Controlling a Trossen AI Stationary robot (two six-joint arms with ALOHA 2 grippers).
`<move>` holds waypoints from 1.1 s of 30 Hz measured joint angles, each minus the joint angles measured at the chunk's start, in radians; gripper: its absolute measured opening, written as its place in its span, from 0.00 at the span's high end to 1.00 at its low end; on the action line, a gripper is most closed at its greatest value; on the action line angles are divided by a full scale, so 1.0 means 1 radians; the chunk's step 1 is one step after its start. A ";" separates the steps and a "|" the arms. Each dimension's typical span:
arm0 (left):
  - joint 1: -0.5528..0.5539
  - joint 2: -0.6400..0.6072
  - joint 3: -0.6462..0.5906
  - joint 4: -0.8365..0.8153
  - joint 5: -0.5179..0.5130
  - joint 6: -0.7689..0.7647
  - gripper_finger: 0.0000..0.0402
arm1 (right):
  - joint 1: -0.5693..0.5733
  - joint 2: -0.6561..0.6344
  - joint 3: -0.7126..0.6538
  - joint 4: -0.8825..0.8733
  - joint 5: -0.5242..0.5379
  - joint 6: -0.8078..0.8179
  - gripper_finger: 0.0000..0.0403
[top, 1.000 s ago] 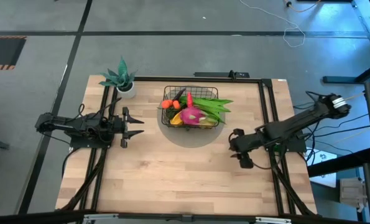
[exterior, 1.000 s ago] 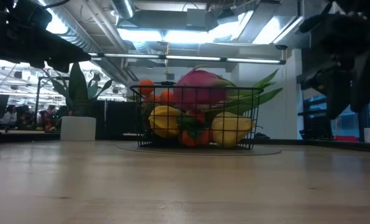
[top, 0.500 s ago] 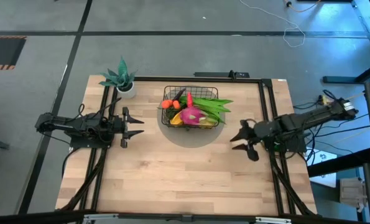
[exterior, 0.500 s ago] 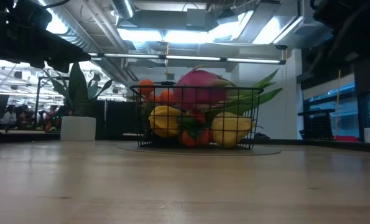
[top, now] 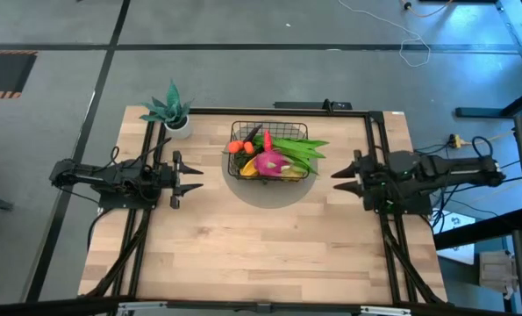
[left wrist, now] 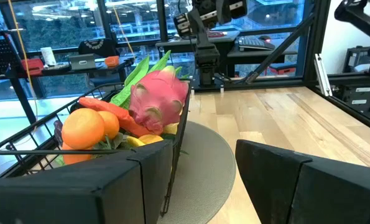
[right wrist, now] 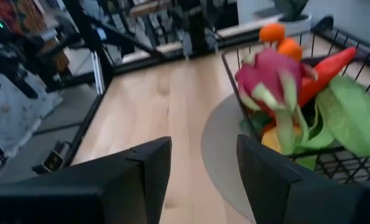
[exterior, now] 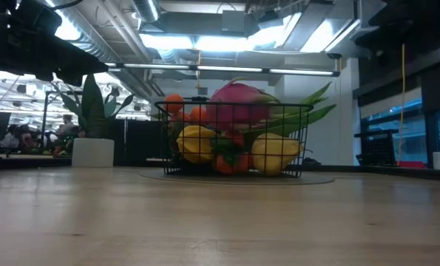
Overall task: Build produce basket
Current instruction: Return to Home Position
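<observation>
The black wire basket stands on a round grey mat at the middle of the table's far half. It is full of produce: a pink dragon fruit, green bean pods, oranges and yellow fruits. My left gripper waits open and level left of the basket, with nothing between its fingers. My right gripper stands open right of the basket, above the table, pointing at it. Its fingers are apart and hold nothing.
A teal potted plant in a white pot stands at the table's far left corner. Bare wood stretches across the near half of the table. Black frame rails run along the table's sides and far edge.
My right gripper has risen from low over the table and gone toward the far edge. It has tipped up from pointing down to nearly level, facing the basket. Its fingers have stayed apart. The basket has not moved.
</observation>
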 joint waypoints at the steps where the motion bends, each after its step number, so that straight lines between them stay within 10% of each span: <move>1: 0.000 0.000 0.000 0.000 0.000 0.000 0.57 | -0.001 -0.014 0.000 0.000 0.000 0.000 0.58; 33: 0.000 0.000 0.000 0.000 0.000 0.000 0.57 | -0.099 -0.404 0.001 0.021 0.036 -0.103 0.58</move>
